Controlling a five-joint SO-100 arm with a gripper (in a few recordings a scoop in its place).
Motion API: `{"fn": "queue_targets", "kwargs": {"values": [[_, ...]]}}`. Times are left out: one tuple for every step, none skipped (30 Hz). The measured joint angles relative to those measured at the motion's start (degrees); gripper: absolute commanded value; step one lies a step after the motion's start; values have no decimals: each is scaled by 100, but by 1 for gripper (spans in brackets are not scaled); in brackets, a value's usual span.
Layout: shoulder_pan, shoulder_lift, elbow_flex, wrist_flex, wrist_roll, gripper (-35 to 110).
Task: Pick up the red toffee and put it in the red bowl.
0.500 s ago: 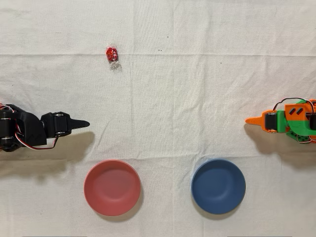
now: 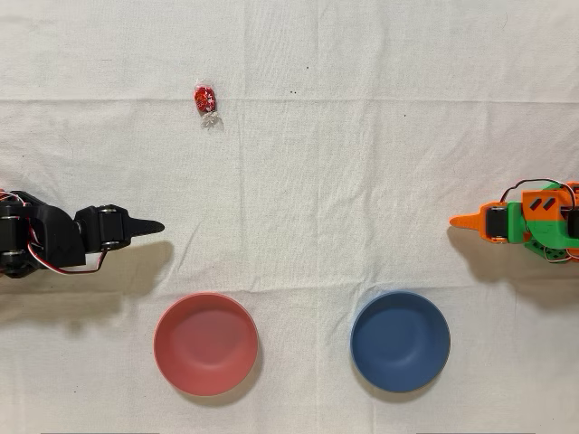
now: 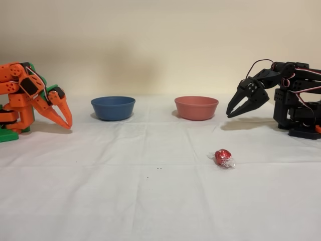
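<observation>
So from the overhead view, the tiny round red toffee in shiny red foil with clear crinkly twisted ends [image 2: 207,102] is lying on the white cloth-covered table [image 2: 362,163], up in the upper left, well apart from everything else. The black arm's two-finger jaws [image 2: 149,227] poke in from the left edge at mid height, pointing right, and from up here they look like a single dark point, so I can't tell how they stand from this angle. Below them and a bit right sits the round matte salmon-red shallow bowl [image 2: 205,344], with nothing in it, and further right the round dark blue bowl [image 2: 400,341], about the same size. The orange arm [image 2: 520,221] sits idle at the right edge. Switching to the fixed view, sides are flipped: the black arm is on the right, hanging its jaws [image 3: 233,111] tip-down above the table just right of the red bowl [image 3: 196,107], and here you can see the two fingertips shut together, holding nothing. The toffee [image 3: 222,157] rests on the cloth nearer the camera, in front of the red bowl and apart from it. The blue bowl [image 3: 113,107] is left of the red one.
</observation>
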Motion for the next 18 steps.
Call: {"fn": "queue_targets", "kwargs": {"values": [[0,0,0,0,0,1],[0,0,0,0,0,1],[0,0,0,0,0,1],[0,0,0,0,0,1],[0,0,0,0,0,1],[0,0,0,0,0,1],[0,0,0,0,0,1],[0,0,0,0,0,1],[0,0,0,0,0,1],[0,0,0,0,0,1],[0,0,0,0,0,1],[0,0,0,0,0,2],[0,0,0,0,0,4],[0,0,0,0,0,5],[0,0,0,0,0,5],[0,0,0,0,0,3],[0,0,0,0,0,1],[0,0,0,0,0,1]]}}
